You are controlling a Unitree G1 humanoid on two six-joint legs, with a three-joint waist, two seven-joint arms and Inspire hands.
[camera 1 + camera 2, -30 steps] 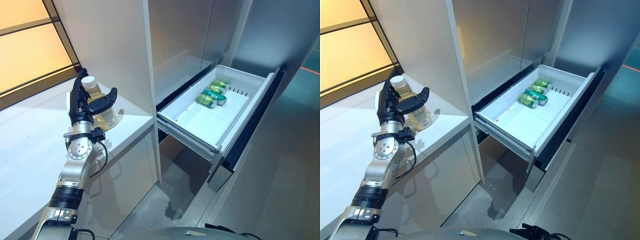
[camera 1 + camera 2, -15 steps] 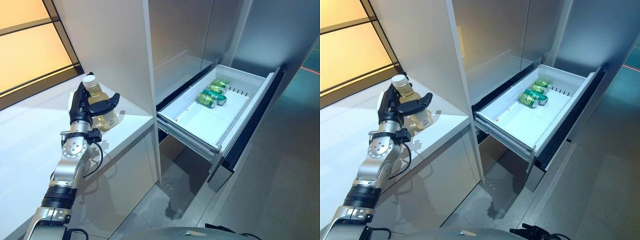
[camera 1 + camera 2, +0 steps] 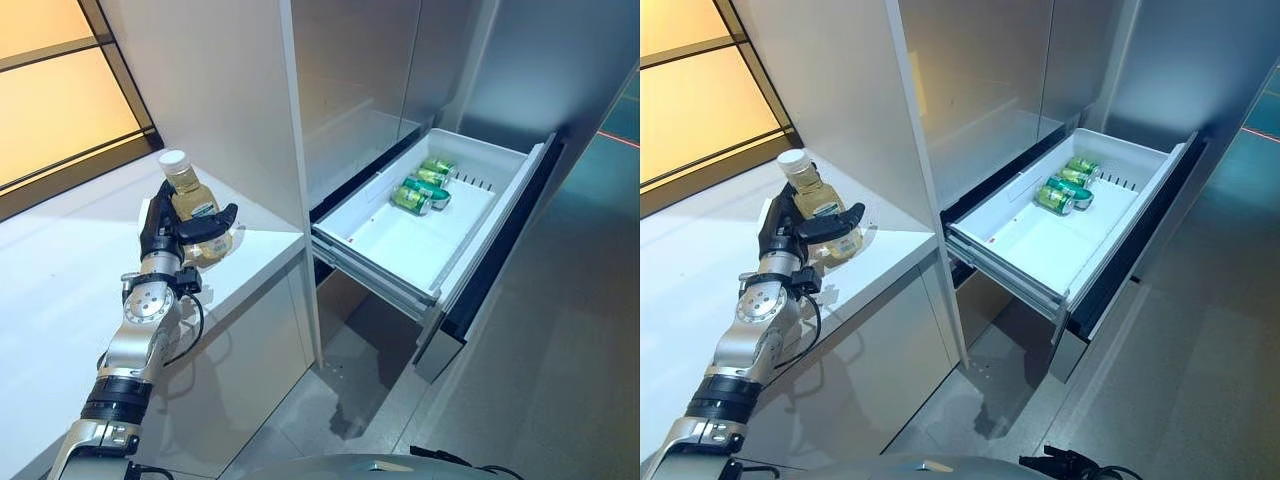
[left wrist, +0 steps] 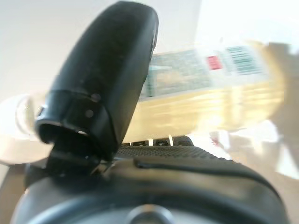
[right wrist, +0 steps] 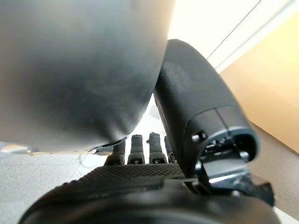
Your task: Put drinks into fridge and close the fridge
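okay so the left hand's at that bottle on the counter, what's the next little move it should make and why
Probably close the left hand firmly on the bottle and lift it off the white counter. The thumb and fingers sit around the bottle's lower body, and it stands upright on the counter. The fridge drawer is open to the robot's right, holding green cans with bare floor beside them.

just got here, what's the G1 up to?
Its left hand is open around a bottle of yellowish drink with a white cap, standing on the white counter beside the fridge. The fridge drawer is pulled open, with green cans lying at its far end. The right hand shows clearly only in its own wrist view, holding nothing, fingers straight.
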